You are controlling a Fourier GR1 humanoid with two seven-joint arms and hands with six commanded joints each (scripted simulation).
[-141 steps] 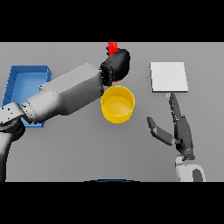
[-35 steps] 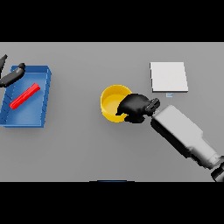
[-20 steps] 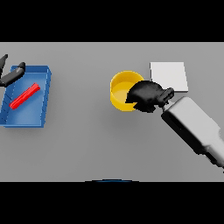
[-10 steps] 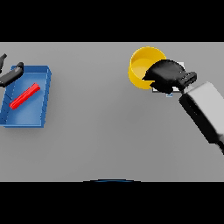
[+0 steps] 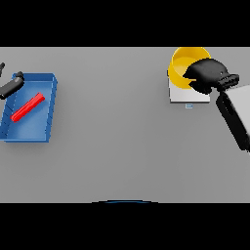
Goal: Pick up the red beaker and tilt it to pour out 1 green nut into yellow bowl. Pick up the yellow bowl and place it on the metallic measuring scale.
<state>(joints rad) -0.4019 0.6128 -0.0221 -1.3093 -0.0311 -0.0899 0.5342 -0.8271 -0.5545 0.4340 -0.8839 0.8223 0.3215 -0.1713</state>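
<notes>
Now, line by line, what we see on the grey table:

Yellow bowl: the yellow bowl sits at the far right, over the far part of the metallic measuring scale; we cannot tell whether it rests on the plate or hangs just above it

Right hand: the right hand comes in from the right edge on its white and grey arm; its dark fingers are curled over the bowl's right rim, clamping it, and they hide that side of the bowl

Scale: we see only the near strip of the pale square plate below the bowl and hand, with a small mark at its near edge

Red beaker: the red beaker lies on its side, slantwise, inside the blue tray at the far left of the table, well apart from the bowl

Left hand: the left hand shows at the left edge, just over the tray's far left corner; only a dark part of it is in view, and we cannot tell whether its fingers are spread or curled

Green nut: we cannot make one out in the bowl; the hand covers part of the inside
</notes>
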